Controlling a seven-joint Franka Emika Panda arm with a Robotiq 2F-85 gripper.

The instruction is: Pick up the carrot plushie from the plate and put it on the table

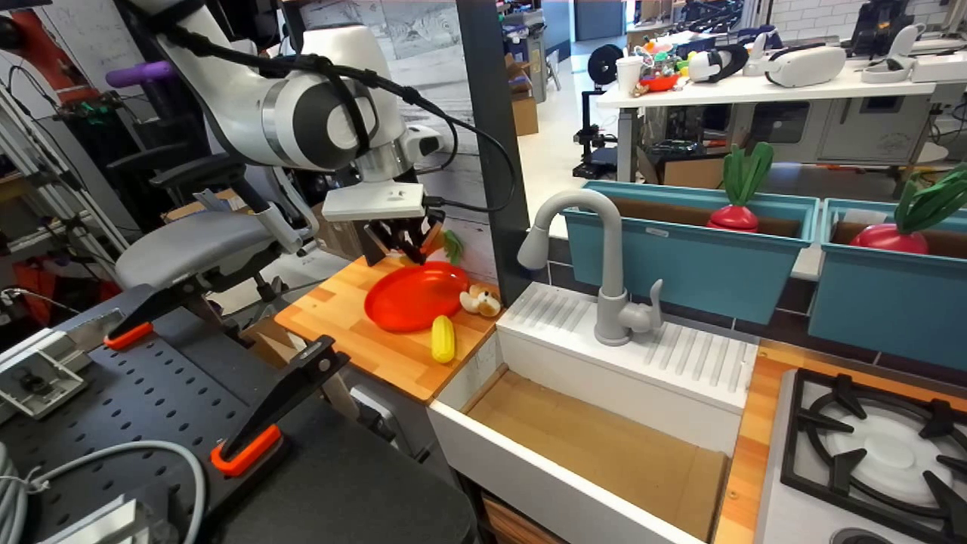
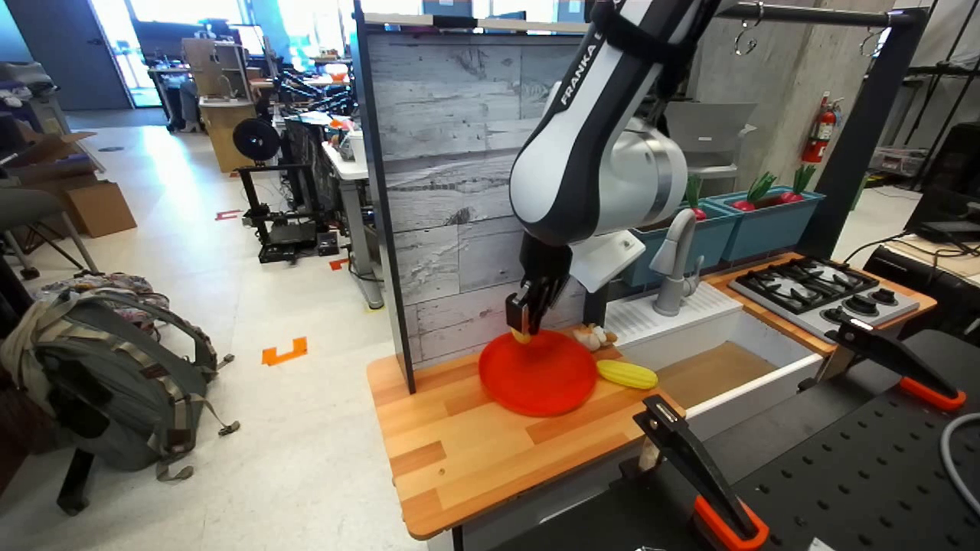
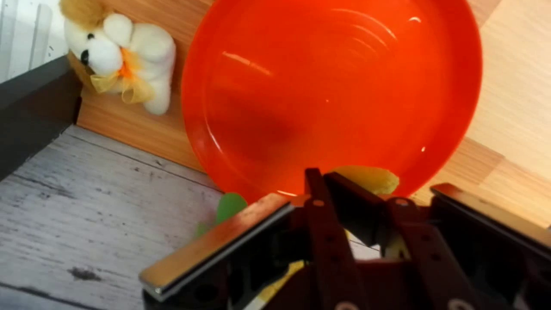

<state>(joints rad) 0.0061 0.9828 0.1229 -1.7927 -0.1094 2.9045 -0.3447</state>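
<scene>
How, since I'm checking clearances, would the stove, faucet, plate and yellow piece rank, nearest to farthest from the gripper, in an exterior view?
1. Plate: just below the gripper.
2. Yellow piece: on the table, beside the plate.
3. Faucet: behind the sink.
4. Stove: beyond the sink, farthest off.

Carrot plushie [image 1: 452, 246] — green-leafed, partly hidden, red plate [image 2: 537, 376] on wooden table [image 2: 475, 467]

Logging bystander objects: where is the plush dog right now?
In the wrist view, the plush dog is at upper left, on the table between the plate and the dark post.
</scene>
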